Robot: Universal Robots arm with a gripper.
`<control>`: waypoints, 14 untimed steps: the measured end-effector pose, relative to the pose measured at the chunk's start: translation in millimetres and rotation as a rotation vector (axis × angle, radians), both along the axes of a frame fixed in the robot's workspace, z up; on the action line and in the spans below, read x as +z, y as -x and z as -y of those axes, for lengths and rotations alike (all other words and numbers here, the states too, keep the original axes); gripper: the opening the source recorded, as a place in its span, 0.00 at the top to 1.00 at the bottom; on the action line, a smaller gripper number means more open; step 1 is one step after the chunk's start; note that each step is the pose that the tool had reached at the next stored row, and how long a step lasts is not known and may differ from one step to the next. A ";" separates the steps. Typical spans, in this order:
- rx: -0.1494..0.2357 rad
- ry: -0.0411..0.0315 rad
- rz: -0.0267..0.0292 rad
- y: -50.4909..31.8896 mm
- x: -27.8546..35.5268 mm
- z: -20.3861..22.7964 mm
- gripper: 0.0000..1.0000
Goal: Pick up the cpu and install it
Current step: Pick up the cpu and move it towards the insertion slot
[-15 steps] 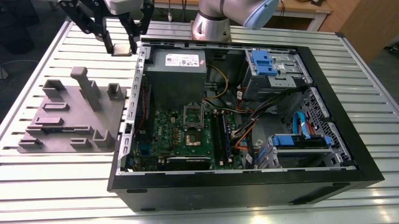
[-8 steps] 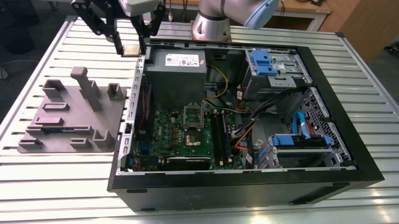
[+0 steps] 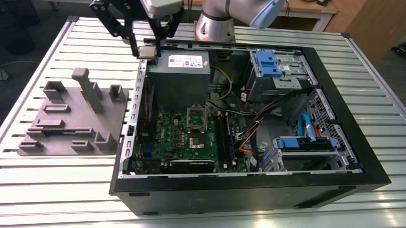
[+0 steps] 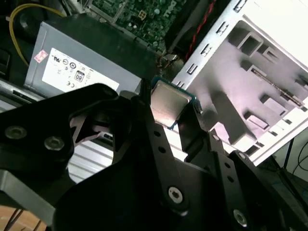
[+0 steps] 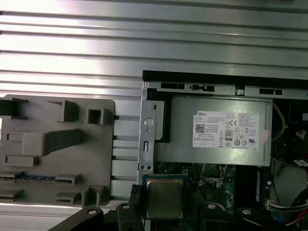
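An open case (image 3: 254,194) lies on a table (image 3: 51,190), with a tray (image 3: 70,118) just beside it on the exterior view's left. Inside, a power supply (image 3: 178,78) fills the far corner on that side, a motherboard (image 3: 171,137) lies before it, and a drive cage (image 3: 279,71) stands opposite. A gripper (image 3: 147,50) holds the cpu (image 5: 164,198) above the case's far edge, near the power supply.

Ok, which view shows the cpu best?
The first wrist view: the cpu faces the camera squarely. The second wrist view shows it tilted, gripped by the end effector; the exterior view shows a tiny pale square.
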State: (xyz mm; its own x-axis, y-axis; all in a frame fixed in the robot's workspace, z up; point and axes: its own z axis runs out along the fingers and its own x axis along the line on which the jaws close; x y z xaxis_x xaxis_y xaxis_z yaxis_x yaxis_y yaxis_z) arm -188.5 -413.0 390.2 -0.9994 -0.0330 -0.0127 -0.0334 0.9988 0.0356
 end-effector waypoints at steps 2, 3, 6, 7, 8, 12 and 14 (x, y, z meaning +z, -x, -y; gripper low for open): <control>0.000 0.0001 -0.0001 -8.2 -0.4 0.0 0.53; 0.000 0.0000 0.0000 -12.9 -0.7 0.0 0.53; 0.000 0.0000 0.0000 -25.3 -1.6 0.0 0.53; 0.000 0.0000 0.0000 -27.6 -1.8 0.0 0.53; -0.001 0.0003 -0.0001 -28.9 -1.8 0.0 0.53; -0.003 0.0007 -0.0001 -30.8 -2.5 8.9 0.53; -0.003 0.0006 0.0000 -33.8 -4.4 20.8 0.53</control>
State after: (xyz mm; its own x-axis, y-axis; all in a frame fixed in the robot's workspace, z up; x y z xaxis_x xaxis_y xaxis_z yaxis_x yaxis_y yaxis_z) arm -154.7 -433.8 385.8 -0.9995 -0.0295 -0.0127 -0.0299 0.9989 0.0350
